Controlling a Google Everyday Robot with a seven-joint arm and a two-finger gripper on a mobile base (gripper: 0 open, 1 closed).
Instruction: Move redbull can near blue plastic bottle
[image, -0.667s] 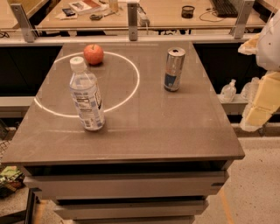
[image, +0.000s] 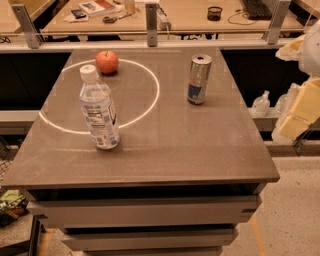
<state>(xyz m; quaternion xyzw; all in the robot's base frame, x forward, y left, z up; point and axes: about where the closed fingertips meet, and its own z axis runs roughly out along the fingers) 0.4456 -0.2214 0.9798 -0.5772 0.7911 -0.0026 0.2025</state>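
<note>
The redbull can (image: 199, 79) stands upright at the back right of the brown table (image: 165, 150); it is silver with a blue panel low on its side. The blue plastic bottle (image: 99, 109), clear with a white cap and label, stands upright at the left middle, on the white circle line. The can and the bottle are far apart. My gripper (image: 301, 105) is off the table's right edge, well to the right of the can, as a white and cream shape cut off by the frame. It holds nothing that I can see.
A red apple (image: 107, 62) sits at the back left inside the white circle (image: 150, 100). Behind the table a metal rail (image: 150, 44) fronts a desk with clutter. Clear bottles (image: 261, 104) stand on a low ledge to the right. The floor (image: 290, 210) lies beyond the table's right side.
</note>
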